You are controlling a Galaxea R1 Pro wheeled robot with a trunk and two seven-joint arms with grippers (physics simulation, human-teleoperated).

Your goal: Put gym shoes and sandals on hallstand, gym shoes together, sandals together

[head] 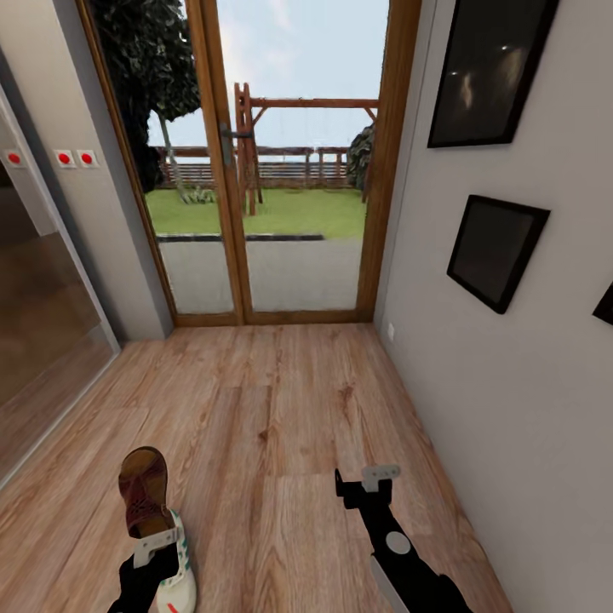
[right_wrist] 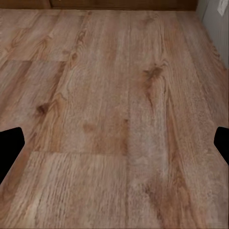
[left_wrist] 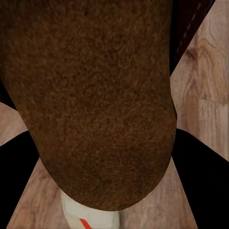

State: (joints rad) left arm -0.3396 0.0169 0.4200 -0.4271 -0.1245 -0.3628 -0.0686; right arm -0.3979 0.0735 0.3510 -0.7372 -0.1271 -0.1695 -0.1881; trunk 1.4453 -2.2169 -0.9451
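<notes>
My left gripper (head: 153, 552) is shut on a brown sandal (head: 143, 492), which sticks out ahead of it at the lower left of the head view. In the left wrist view the sandal's brown footbed (left_wrist: 100, 95) sits between the black fingers (left_wrist: 16, 183). Under the gripper a white gym shoe (head: 180, 581) with a green stripe lies on the corridor floor (head: 272, 400); its toe (left_wrist: 90, 218) peeks out below the sandal. My right gripper (head: 362, 484) hangs open and empty over bare planks (right_wrist: 114, 119). The hallstand is out of view.
Wood-framed glass doors (head: 281, 170) close off the corridor straight ahead. An off-white wall (head: 511, 409) with black-framed pictures (head: 494, 251) runs along the right. A glossy wardrobe door (head: 42, 340) lines the left. Open floor stretches between me and the doors.
</notes>
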